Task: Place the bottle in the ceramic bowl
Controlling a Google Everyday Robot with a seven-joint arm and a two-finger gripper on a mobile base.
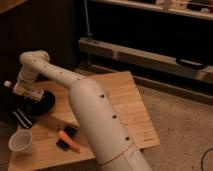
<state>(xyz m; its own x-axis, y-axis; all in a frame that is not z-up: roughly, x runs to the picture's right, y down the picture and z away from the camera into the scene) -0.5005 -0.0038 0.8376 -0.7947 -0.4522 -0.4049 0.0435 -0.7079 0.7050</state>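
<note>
Gripper (25, 90) sits at the table's (120, 100) far left edge, directly above the ceramic bowl (39, 105); jaw state cannot be determined. The bottle (11, 85) projects from the gripper's left side, cap outward, over the bowl's rim. Nearer the camera lie a carrot (68, 141) and paper cup (21, 142).

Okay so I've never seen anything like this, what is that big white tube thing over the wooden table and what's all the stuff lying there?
The white tube is a robot arm, seen by one camera looking down along it. It reaches across a wooden table to the far left corner. Its gripper, the hand at the tip, is over a shallow black ceramic bowl. A small whitish bottle with a white cap shows at the gripper's left side. Nearer the camera lie a white paper cup, an orange carrot beside a dark object, and a dark striped item left of the bowl.
</note>
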